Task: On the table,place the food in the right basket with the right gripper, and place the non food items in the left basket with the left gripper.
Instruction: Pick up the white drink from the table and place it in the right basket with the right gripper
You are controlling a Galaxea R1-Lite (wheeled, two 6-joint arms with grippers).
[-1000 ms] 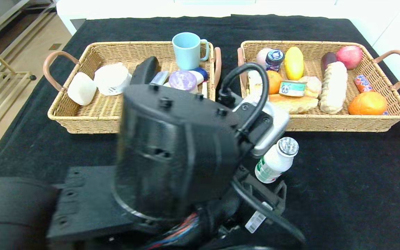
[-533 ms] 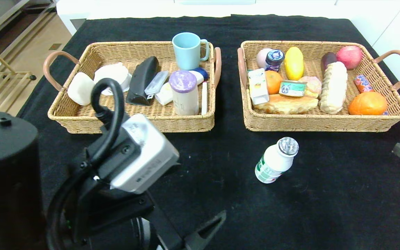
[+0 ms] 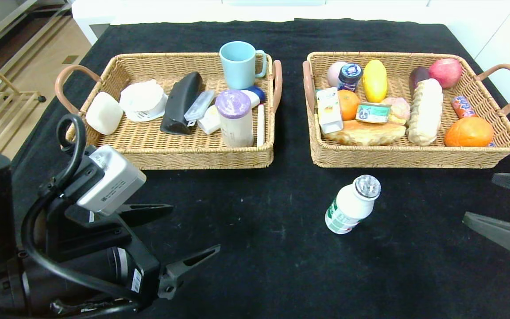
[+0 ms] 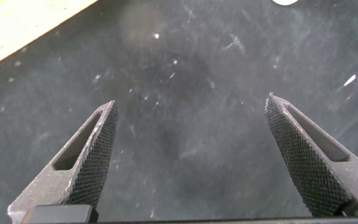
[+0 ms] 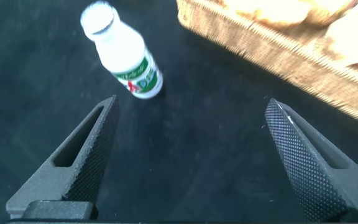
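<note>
A white foil-capped bottle [image 3: 351,204] with a green-red label stands on the table's black cloth [image 3: 259,221], just in front of the right basket [image 3: 414,162]. It also shows in the right wrist view, where the bottle [image 5: 123,57] is ahead of the open right gripper [image 5: 191,99] and off to one side. From the head, the right gripper [image 3: 481,197] enters at the right edge, empty. Inside the right basket lie a croissant [image 3: 365,132], a tin can [image 3: 372,112] and a juice carton [image 3: 329,110]. The left gripper [image 3: 193,228] hovers open and empty over bare cloth at the near left. A clear plastic case [image 3: 199,105] and a blue-capped bottle [image 3: 256,94] lie in the left basket [image 3: 166,160].
The left basket also holds a blue mug [image 3: 239,64], a purple-lidded jar [image 3: 235,116], a black object [image 3: 182,103] and white items. Fruit and a long bread roll [image 3: 425,110] fill the right basket. The table's left edge drops to the floor [image 3: 29,79].
The left arm has pulled back from over the left basket to the near left of the table. The right gripper's fingers have come into view at the right edge.
</note>
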